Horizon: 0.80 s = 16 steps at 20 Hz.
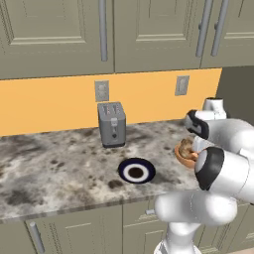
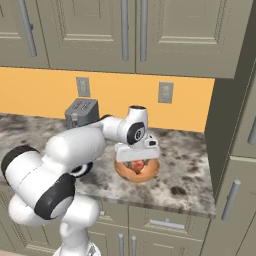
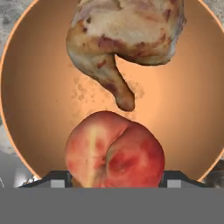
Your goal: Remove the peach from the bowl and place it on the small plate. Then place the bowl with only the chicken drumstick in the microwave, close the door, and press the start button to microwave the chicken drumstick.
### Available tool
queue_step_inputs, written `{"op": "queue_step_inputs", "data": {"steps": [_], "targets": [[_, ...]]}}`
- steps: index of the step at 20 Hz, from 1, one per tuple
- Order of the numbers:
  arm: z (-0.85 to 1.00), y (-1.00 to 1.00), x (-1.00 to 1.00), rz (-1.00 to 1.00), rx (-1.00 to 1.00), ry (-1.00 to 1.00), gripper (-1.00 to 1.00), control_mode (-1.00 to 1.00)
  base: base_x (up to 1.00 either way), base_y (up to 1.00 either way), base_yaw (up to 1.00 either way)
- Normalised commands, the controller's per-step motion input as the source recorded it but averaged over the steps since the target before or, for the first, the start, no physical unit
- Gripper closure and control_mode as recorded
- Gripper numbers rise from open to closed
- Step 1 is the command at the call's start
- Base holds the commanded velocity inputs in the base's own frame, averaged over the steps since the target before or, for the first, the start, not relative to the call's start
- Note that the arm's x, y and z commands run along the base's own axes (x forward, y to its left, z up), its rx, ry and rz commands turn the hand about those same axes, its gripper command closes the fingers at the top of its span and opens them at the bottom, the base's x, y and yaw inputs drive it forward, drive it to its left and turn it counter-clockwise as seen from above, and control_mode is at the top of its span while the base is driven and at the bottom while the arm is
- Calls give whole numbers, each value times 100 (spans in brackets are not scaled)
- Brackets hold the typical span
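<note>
A: Straddling the peach point(image 3: 114, 151), the fingers point(image 3: 59, 180) sit one on each side of it, spread; whether they touch the fruit I cannot tell.

B: Where is it?

A: Inside the orange bowl point(image 3: 183, 127), just below the chicken drumstick point(image 3: 124, 37). Farther along the marbled worktop point(image 1: 54, 171) lies the small plate point(image 1: 136, 171), then a grey toaster point(image 1: 112, 124). No writing is readable.

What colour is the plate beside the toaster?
Dark navy rim, white ring, dark centre: the small plate, clearest in the left base view.
</note>
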Motion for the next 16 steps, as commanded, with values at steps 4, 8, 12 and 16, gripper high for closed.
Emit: {"op": "queue_step_inputs", "data": {"steps": [4, 8, 12, 16], "targets": [[94, 35, -14, 5, 0, -33, 100, -100, 0, 0, 0], [55, 89, -37, 1, 0, -14, 100, -100, 0, 0, 0], [2, 100, -12, 5, -2, 4, 100, -100, 0, 0, 0], [0, 100, 0, 7, -3, 10, 100, -100, 0, 0, 0]]}}
